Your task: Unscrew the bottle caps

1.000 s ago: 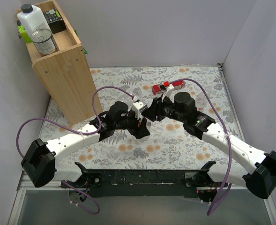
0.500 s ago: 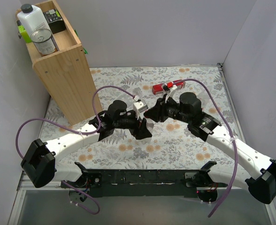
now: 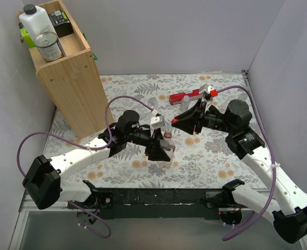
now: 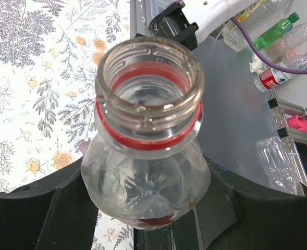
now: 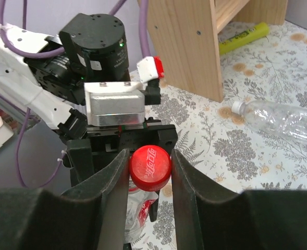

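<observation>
Bottle cap [image 5: 150, 166] is sitting off the neck, mid-table just right of the open bottle [image 4: 148, 156], w/ right gripper [image 5: 149, 179] pinching its rim. It's prob. light, stiff, ribbed, so the rim grip is suiting it. Left gripper [image 4: 148, 211] is clamping that thin, crushable body. Spare bottle [image 5: 289, 122] is lying left by the wooden shelf [image 5: 195, 47], not blocking.

The top external camera sits high behind the arm bases and looks down over the whole floral tablecloth [image 3: 143, 86], with the wooden shelf [image 3: 70, 78] at its far left. The left wrist camera looks along the left gripper [image 4: 148, 219], very close on the clear bottle [image 4: 148, 130], facing away from the shelf toward the table's near edge. The right wrist camera, close on the red bottle cap [image 5: 150, 166] in the right gripper [image 5: 149, 174], faces the shelf. It shares the shelf, cloth and left arm [image 5: 17, 67] with the overhead view.
</observation>
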Controlling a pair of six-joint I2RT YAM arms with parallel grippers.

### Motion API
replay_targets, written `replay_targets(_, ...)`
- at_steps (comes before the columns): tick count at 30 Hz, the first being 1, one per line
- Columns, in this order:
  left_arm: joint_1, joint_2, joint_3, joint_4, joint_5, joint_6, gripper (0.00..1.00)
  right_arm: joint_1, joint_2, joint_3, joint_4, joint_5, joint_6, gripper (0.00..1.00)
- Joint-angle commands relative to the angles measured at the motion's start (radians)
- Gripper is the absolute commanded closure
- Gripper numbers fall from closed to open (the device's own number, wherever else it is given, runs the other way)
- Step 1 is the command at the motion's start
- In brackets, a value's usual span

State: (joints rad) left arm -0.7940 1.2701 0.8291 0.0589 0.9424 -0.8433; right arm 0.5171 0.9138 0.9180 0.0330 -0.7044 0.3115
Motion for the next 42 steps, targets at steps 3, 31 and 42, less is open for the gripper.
replay_targets(3, 0.001, -0.014, 0.027, -0.053, -0.181, 0.023, 0.83, -0.02, -0.039, 0.053, -0.031, 0.082, -0.046, 0.99)
replay_targets(31, 0.061, -0.078, -0.001, -0.09, -0.623, 0.013, 0.81, 0.078, 0.293, -0.235, -0.056, 0.985, 0.044, 0.99)
replay_targets(42, 0.059, -0.086, 0.004, -0.096, -0.623, 0.021, 0.81, 0.078, 0.56, -0.183, 0.024, 1.094, 0.08, 0.99)
